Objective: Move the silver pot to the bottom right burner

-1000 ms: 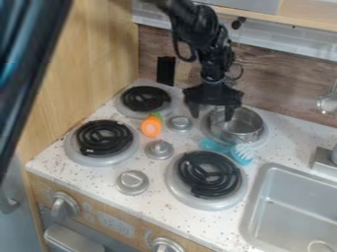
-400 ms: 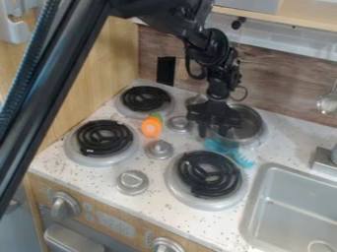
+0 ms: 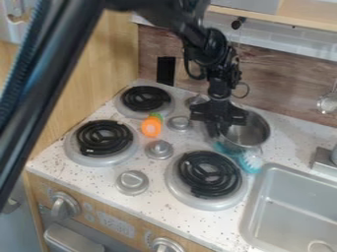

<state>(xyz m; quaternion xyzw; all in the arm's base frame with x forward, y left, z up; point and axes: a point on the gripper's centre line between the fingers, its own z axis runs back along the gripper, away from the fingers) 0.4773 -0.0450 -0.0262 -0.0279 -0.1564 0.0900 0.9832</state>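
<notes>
Three black coil burners show plainly on the speckled counter (image 3: 85, 184): top left (image 3: 143, 99), bottom left (image 3: 104, 138), bottom right (image 3: 209, 173). End effector (image 3: 219, 133) is down at the top right of the stove, clenched on the left side of the silver pot (image 3: 253, 132), one finger inside the rim, one outside. Pot is at the top right burner spot, behind the bottom right burner and apart from it. It's tilted, opening tipped toward the camera. Arm comes in from the top edge, wrist above the pot's left side.

Teal brush (image 3: 251, 162), white bristles, lies in front of the pot, partly hidden by it, between the bottom right burner and the sink (image 3: 296, 204). Orange toy with green top (image 3: 151, 127) sits between the left burners and the silver knobs (image 3: 158, 149) running down the middle of the stovetop. Sink is on the right, tap base (image 3: 323, 160) at its back edge. Ladle (image 3: 327, 103) hangs against the wood-look back wall (image 3: 283, 93).
</notes>
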